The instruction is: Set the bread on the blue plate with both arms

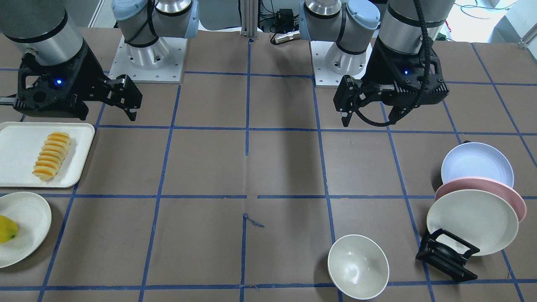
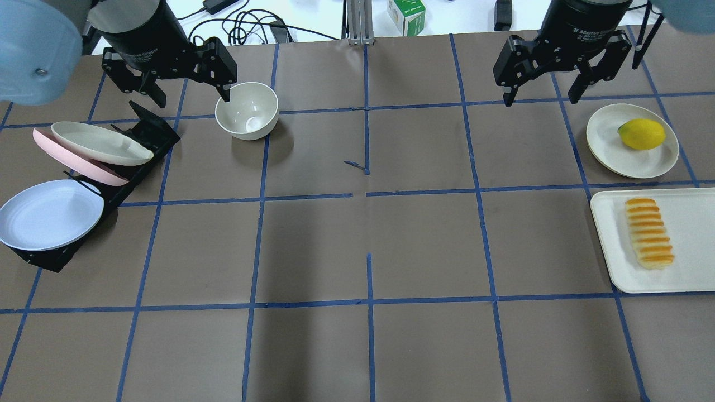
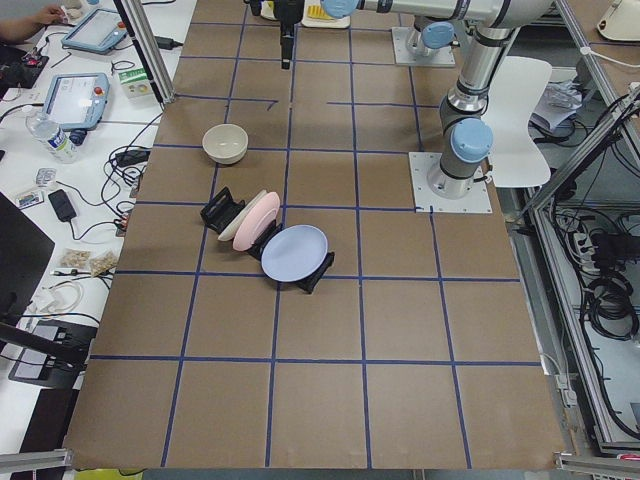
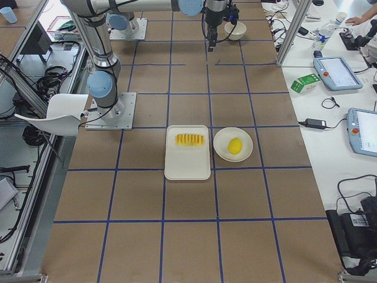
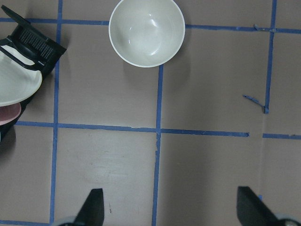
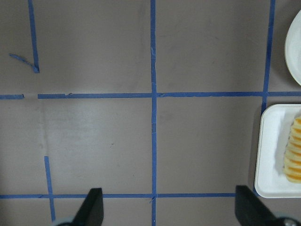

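The bread (image 2: 649,233), a ridged orange-golden loaf, lies on a white tray (image 2: 692,234) at the table's right side; it also shows in the front view (image 1: 51,155) and at the edge of the right wrist view (image 6: 294,150). The blue plate (image 2: 47,215) leans in a black rack (image 2: 148,131) at the left, behind a pink plate (image 1: 482,184) and a cream plate (image 1: 472,220) in the front view. My left gripper (image 2: 187,92) is open and empty above the table near a white bowl. My right gripper (image 2: 542,92) is open and empty, away from the bread.
A white bowl (image 2: 247,109) stands just right of the left gripper. A yellow fruit (image 2: 641,134) sits on a cream plate (image 2: 606,134) beyond the tray. Blue tape lines grid the brown table.
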You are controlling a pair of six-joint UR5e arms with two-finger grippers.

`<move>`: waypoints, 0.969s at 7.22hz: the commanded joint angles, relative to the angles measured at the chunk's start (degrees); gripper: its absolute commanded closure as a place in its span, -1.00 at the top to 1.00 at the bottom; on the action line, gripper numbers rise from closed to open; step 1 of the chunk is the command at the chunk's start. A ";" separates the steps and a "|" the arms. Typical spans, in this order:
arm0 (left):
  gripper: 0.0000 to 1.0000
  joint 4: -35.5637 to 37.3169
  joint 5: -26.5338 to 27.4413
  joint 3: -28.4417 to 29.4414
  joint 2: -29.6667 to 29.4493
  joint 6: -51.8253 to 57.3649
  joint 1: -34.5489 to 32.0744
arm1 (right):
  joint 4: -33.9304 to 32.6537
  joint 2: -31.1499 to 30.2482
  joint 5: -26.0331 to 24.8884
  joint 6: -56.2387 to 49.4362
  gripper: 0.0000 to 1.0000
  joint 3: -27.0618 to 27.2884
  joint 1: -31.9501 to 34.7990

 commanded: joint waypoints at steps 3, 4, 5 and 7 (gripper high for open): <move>1.00 0.04 0.00 0.24 -0.15 -0.07 0.11 | 0.09 0.01 0.00 0.13 1.00 0.00 -0.09; 1.00 0.04 -0.08 0.16 -0.15 -0.07 0.11 | 0.09 0.01 0.00 0.13 1.00 0.00 -0.09; 1.00 0.04 0.09 0.33 -0.41 0.37 0.11 | 0.00 0.01 0.00 0.13 1.00 0.00 -0.09; 1.00 0.04 0.09 0.68 -0.68 0.46 0.20 | 0.00 0.01 0.00 0.13 1.00 0.00 -0.09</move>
